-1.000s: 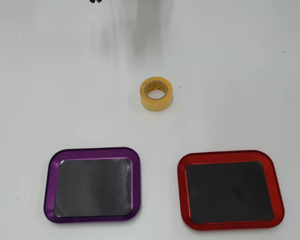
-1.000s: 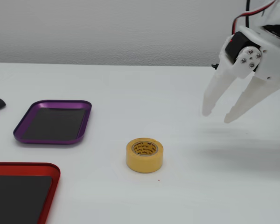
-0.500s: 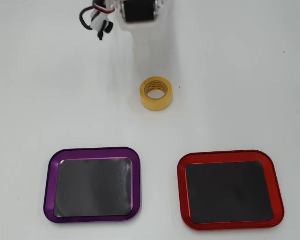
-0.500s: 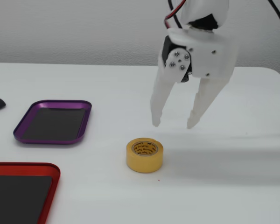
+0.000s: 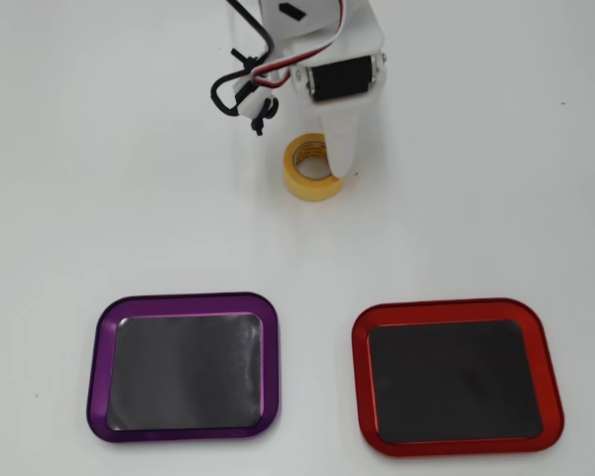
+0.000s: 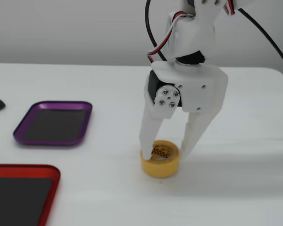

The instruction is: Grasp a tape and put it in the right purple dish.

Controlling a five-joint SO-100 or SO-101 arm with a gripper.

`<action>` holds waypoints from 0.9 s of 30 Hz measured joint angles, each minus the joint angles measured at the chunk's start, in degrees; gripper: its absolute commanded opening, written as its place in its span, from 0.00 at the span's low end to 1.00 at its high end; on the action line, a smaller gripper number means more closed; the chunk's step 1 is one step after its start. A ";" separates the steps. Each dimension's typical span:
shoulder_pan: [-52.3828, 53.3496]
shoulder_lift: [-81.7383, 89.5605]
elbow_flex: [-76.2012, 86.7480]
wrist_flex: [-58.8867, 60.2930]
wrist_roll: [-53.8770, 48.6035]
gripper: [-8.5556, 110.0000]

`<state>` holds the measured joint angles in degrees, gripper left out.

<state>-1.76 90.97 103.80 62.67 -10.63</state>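
Now fingers astride the tape.

Claw swung in from frame's right edge & dropped, open fingers now straddling tape, which shifted slightly.

White plastic arm; pincer with two long tapered white fingers, black servo, four silver screws, red-white-black cables looping from upper housing.

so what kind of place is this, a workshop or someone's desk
Probably a bare tabletop set up for robot pick-and-place practice: a plain white table, a small arm's gripper over a tape, and only a purple dish and red tray laid out.
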 measured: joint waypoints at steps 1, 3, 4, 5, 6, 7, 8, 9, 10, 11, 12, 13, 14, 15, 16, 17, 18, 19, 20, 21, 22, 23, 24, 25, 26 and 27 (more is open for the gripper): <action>0.00 -0.09 0.00 0.00 0.00 0.21; 0.00 -0.18 0.00 -0.18 0.00 0.21; 0.00 -0.18 0.00 -0.35 0.00 0.21; 0.00 -0.18 0.00 -0.35 0.00 0.21; 0.00 -0.18 0.00 -0.35 0.00 0.21; 0.00 -0.18 0.00 -0.35 0.00 0.21; 0.09 -0.18 0.00 -0.35 0.00 0.21; 0.09 -0.18 0.00 -0.35 0.00 0.21; 0.09 -0.18 0.00 -0.35 0.00 0.21; 0.09 -0.18 0.00 -0.35 0.00 0.21; 0.09 -0.18 0.00 -0.35 0.00 0.21; 0.09 -0.18 0.00 -0.35 0.00 0.21; 0.09 -0.18 0.00 -0.35 0.00 0.21; 0.09 -0.18 0.00 0.09 0.00 0.21; 0.18 -0.18 0.00 0.88 0.00 0.21; 0.18 -0.18 0.00 1.49 0.00 0.21; 0.18 -0.18 -0.18 2.02 0.00 0.21; 0.18 -0.18 -0.62 2.72 0.00 0.21; 0.18 -0.18 -1.23 3.60 0.00 0.21; 0.18 -0.26 -1.85 4.83 0.00 0.21; 0.26 -0.26 -2.72 6.24 0.09 0.21; 0.26 -0.26 -3.78 7.73 0.18 0.21; 0.44 -0.26 -5.10 8.79 0.26 0.21; 0.53 -0.26 -6.59 10.11 0.00 0.21; 0.53 -0.26 -8.00 11.34 0.26 0.21; 0.62 -0.26 -9.40 12.30 0.09 0.21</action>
<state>-1.14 90.70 94.39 74.97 -10.55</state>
